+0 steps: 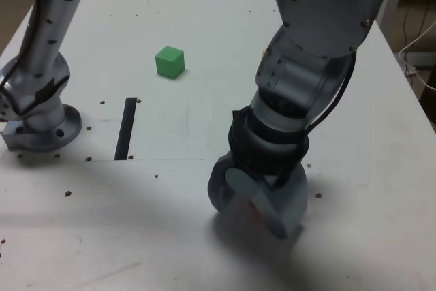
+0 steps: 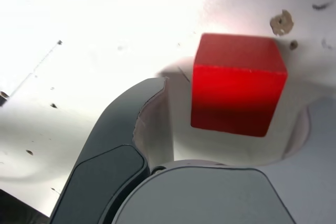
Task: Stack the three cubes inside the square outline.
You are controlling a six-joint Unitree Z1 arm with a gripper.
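Note:
A red cube rests on the white table between the jaws of my gripper. The jaws are open, with a narrow gap showing on each side of the cube. In the exterior view the gripper is lowered to the table at the front right, and only a sliver of the red cube shows under it. A green cube sits alone farther back, towards the exterior view's left of the arm. The square outline is out of view.
A straight black tape strip lies on the table at the exterior view's left. The arm's base is bolted at the left edge. The table edge and cables are at the right.

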